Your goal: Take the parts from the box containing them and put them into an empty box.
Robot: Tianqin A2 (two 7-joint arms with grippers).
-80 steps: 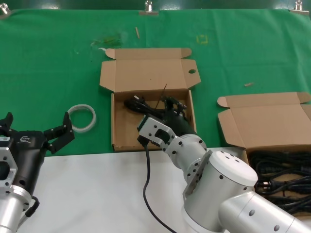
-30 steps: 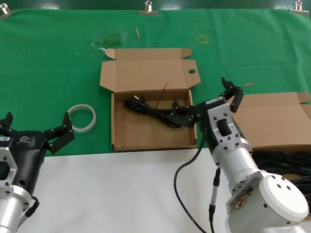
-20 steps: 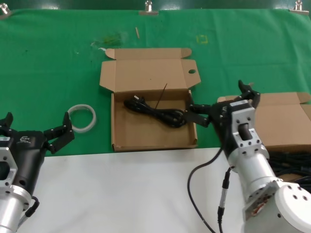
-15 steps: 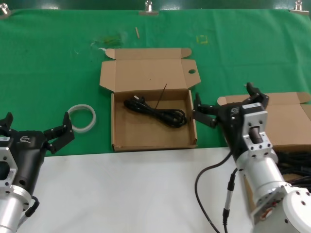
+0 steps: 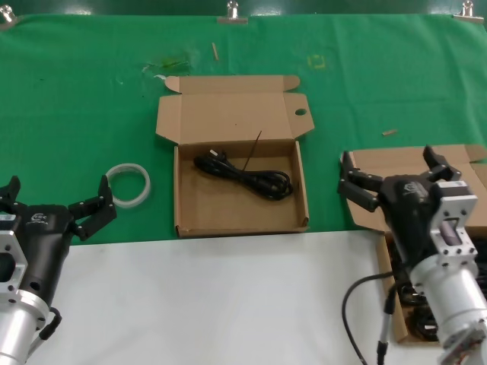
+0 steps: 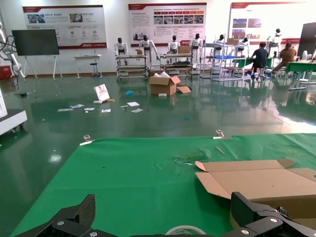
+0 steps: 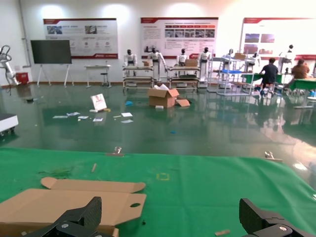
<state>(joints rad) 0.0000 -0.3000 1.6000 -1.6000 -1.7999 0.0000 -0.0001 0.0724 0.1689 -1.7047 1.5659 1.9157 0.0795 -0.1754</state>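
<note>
Head view: right gripper (image 5: pixel 396 177), spread and holding nothing, has swung from the middle box (image 5: pixel 241 220) to the right box (image 5: pixel 417 169); one cable (image 5: pixel 243 176) stays behind; left gripper (image 5: pixel 52 199) open, parked

The right hand (image 5: pixel 396 179) and arm hide most of the cable-filled box (image 5: pixel 399 334)

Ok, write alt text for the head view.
An open cardboard box on green cloth holds one coiled black cable. The open right gripper hovers over a second box at the right, the open left gripper waits near a white ring.
</note>
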